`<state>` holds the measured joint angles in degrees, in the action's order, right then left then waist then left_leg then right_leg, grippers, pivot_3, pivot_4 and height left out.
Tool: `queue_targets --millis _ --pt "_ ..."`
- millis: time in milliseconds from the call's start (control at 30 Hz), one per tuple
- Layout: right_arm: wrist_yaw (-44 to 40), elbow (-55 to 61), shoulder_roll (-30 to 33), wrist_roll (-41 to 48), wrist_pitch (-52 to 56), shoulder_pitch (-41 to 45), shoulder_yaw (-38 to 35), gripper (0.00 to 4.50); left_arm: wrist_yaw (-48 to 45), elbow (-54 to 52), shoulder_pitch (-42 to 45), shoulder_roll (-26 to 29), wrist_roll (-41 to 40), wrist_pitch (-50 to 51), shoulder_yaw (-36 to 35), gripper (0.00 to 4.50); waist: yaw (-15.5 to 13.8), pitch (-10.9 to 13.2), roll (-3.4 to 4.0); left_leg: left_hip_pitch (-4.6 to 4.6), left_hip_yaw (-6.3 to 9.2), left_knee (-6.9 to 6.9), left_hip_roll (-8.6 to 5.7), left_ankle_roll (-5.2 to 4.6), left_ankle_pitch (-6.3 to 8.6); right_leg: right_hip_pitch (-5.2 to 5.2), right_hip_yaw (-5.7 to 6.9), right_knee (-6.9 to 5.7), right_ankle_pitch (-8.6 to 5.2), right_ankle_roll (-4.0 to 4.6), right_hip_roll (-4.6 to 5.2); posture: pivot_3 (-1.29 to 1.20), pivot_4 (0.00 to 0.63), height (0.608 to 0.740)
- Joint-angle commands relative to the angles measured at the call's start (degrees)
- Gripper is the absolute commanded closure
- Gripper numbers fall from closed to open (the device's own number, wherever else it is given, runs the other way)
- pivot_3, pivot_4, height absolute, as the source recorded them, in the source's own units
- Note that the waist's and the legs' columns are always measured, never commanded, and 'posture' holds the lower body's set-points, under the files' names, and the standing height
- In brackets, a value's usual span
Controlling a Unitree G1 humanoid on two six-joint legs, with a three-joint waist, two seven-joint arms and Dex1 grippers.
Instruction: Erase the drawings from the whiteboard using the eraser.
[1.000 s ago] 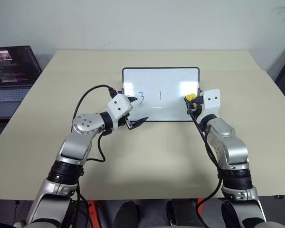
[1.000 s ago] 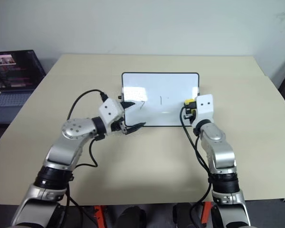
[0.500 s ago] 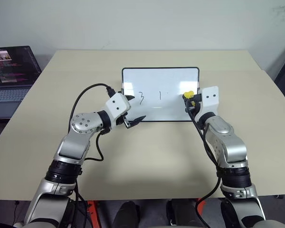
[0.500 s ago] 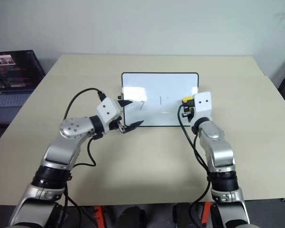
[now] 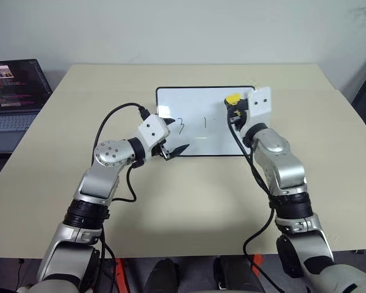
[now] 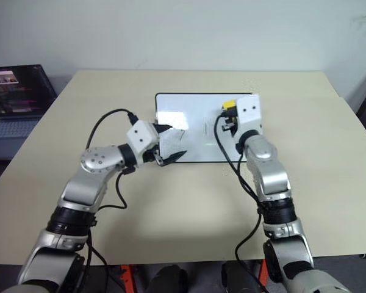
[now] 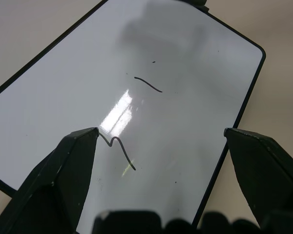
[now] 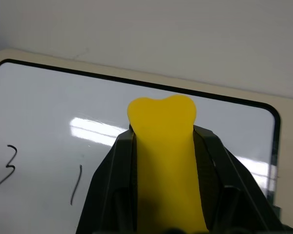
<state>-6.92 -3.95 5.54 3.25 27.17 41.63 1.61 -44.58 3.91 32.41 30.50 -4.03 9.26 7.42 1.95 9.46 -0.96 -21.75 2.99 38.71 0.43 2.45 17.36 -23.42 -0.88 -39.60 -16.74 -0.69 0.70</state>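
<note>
We see the right gripper [image 5: 233, 105] with its two black jaws clamped on the small yellow rectangular eraser [image 5: 233, 97], whose rounded end sticks out past the fingertips in front of the upper right part of the glossy white, black-framed whiteboard [image 5: 198, 104] standing on the beige table [image 5: 189, 201]; the thin dark drawings [image 5: 194, 124], a "3" and a "1", lie to the left of those jaws and lower down. The left gripper [image 5: 174, 137] has its jaws wide apart with nothing between them, hovering at the board's lower left corner; the "3" sits just between and beyond its fingertips [image 7: 73, 161]; a dark open laptop [image 5: 15, 85] stands well apart to the left.
</note>
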Motion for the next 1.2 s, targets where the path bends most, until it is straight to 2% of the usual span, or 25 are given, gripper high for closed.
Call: queue_targets --millis 33,400,800,1200 --pt "0.58 -2.55 -1.63 -0.84 -4.72 4.28 0.90 3.30 -0.27 -0.78 1.33 0.11 0.21 -1.41 -0.42 0.00 -0.02 0.00 0.00 -0.02 0.01 0.00 0.00 0.00 0.00 -0.03 0.01 -0.02 0.00 0.00 0.00 0.00 0.150 0.740" --pt "0.21 -14.25 -3.80 -1.20 -12.45 11.52 1.15 3.30 0.51 -3.64 -2.03 2.15 0.63 -0.31 -1.50 0.00 -0.05 0.01 0.01 -0.06 0.00 -0.01 0.01 0.01 0.00 -0.10 0.01 -0.05 0.00 0.00 0.02 0.00 0.150 0.740" --pt "-0.68 -30.59 -1.34 -5.68 -20.07 14.69 2.41 3.30 1.10 -4.50 -1.63 2.16 0.80 0.26 -1.74 0.00 -0.03 0.01 0.02 -0.07 -0.03 0.00 0.01 0.01 0.00 -0.11 -0.01 -0.06 0.00 0.01 0.03 0.00 0.150 0.740" --pt "-3.50 -16.25 0.20 -7.78 -13.39 -0.09 5.08 3.30 0.65 -5.70 -1.91 2.61 0.52 0.93 -1.97 0.00 -0.09 -0.01 0.00 -0.05 -0.04 0.05 0.00 0.00 0.00 -0.10 -0.04 -0.17 0.00 0.00 0.04 0.00 0.150 0.740"
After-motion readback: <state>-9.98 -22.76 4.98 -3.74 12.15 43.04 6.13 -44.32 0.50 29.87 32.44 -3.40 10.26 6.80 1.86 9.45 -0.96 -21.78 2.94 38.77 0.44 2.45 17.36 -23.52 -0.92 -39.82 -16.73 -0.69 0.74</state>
